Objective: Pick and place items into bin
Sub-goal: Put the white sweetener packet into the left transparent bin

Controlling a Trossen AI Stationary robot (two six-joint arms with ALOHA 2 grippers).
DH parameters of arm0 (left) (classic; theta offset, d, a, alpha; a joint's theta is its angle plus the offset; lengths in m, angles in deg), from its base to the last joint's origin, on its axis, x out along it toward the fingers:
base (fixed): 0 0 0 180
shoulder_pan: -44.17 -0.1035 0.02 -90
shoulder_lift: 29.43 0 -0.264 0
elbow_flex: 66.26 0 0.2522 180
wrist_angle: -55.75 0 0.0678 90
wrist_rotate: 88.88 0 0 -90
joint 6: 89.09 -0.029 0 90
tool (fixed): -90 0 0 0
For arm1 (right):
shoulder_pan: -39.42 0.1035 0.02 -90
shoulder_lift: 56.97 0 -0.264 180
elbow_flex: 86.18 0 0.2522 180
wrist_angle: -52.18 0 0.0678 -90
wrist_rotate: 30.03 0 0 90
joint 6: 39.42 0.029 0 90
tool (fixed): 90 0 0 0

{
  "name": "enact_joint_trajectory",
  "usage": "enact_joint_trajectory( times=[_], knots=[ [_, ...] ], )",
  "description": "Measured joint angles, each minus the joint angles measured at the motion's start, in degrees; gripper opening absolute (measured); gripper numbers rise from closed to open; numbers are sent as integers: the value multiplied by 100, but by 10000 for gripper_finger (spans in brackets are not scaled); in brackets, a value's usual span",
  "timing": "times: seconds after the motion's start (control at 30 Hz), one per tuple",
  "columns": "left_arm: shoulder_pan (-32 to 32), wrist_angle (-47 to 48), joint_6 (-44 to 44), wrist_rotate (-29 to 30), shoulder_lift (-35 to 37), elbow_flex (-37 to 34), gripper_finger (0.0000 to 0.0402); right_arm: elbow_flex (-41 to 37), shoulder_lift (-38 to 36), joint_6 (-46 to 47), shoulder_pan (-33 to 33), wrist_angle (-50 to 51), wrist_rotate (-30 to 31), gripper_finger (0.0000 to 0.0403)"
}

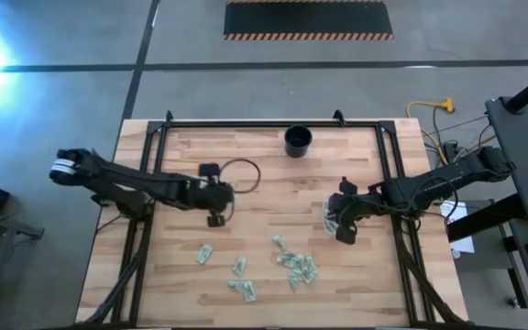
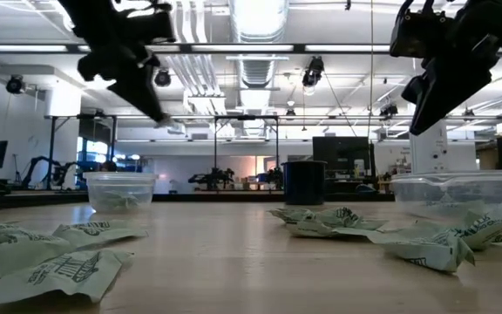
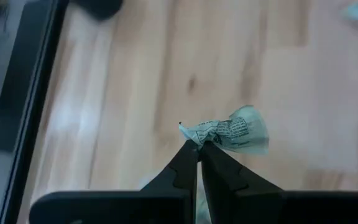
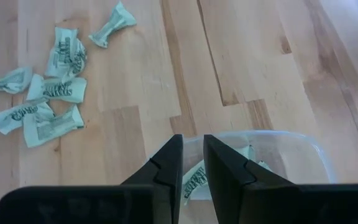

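Observation:
Several small pale green and white packets lie flat on the wooden table, in a loose group and singly; the right wrist view shows some. My left gripper hangs above bare wood beside a clear round tub and is shut on one packet. My right gripper hovers over a second clear tub, its fingers a narrow gap apart. More packets lie inside that tub, seen between the fingers. My left gripper pinches one crumpled end of the packet between its two fingertips, coming from above. The rest of the packet sticks out past the fingertips to one side. It is lifted clear of the table.
A dark cup stands near the table's far edge, between the two tubs. A black frame rail runs around the tabletop. The low view shows packets in the foreground and both tubs. Bare wood lies between the arms.

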Motion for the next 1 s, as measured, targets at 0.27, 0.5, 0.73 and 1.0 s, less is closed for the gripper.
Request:
enact_joint_trajectory(
  times=[0.27, 0.5, 0.73, 1.0],
  knots=[
    [-282, 414, 660, 221, 687, -708, 0, 0, 0, 2, 0, -179, 1, 56],
    [-321, 365, 1235, 237, 823, -1338, 0, 0, 0, 22, 0, -508, 1, 56],
    [-327, 45, 1520, 280, 835, -1573, 0, 0, 0, 3, 0, -1114, 2, 57],
    [-342, 14, 1479, 588, 782, -1640, 1, 0, 2, 22, 0, -1486, -3, 57]
  ],
)
